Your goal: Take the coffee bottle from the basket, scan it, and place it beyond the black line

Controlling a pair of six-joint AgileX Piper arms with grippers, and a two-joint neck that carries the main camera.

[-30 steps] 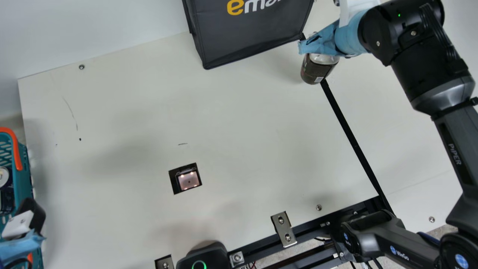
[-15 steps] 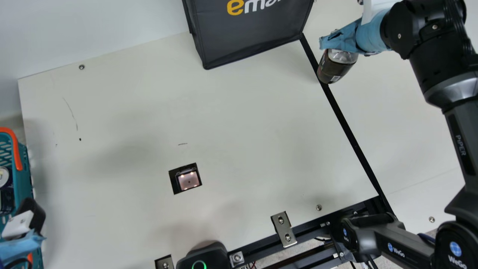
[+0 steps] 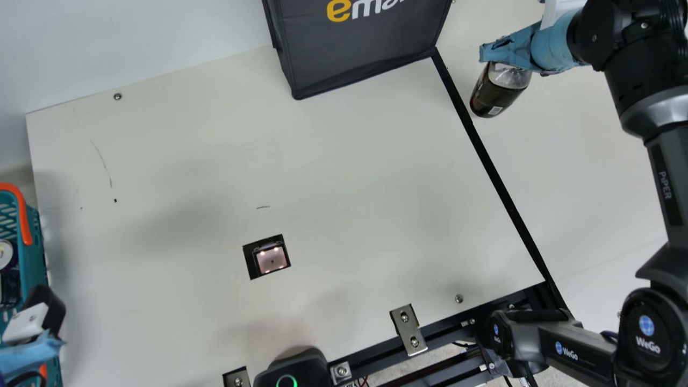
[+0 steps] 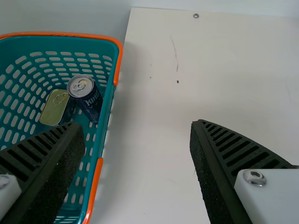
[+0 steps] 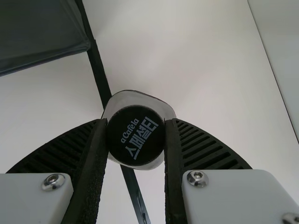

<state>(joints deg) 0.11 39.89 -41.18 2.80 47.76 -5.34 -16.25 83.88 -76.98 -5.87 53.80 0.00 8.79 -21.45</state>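
Observation:
In the main view the right gripper (image 3: 505, 51) holds the coffee bottle (image 3: 495, 94) by its top, just right of the black line (image 3: 497, 180). The bottle is slightly tilted there. In the right wrist view the right gripper (image 5: 136, 140) is shut on the bottle's black cap (image 5: 135, 135), and the black line (image 5: 98, 70) runs behind it. At the main view's lower left edge is the left gripper (image 3: 35, 328), beside the teal basket (image 3: 33, 231). The left wrist view has the left gripper (image 4: 135, 154) open, one finger over the basket (image 4: 105, 126).
Inside the basket are a dark can (image 4: 86, 95) and a flat tin (image 4: 55, 108). A lit scanner (image 3: 271, 259) is set into the table (image 3: 344, 177). A black bag (image 3: 360, 48) stands at the back, its corner near the line's far end.
My right arm has carried the bottle rightward, from over the black line to its right side. The left arm has kept still.

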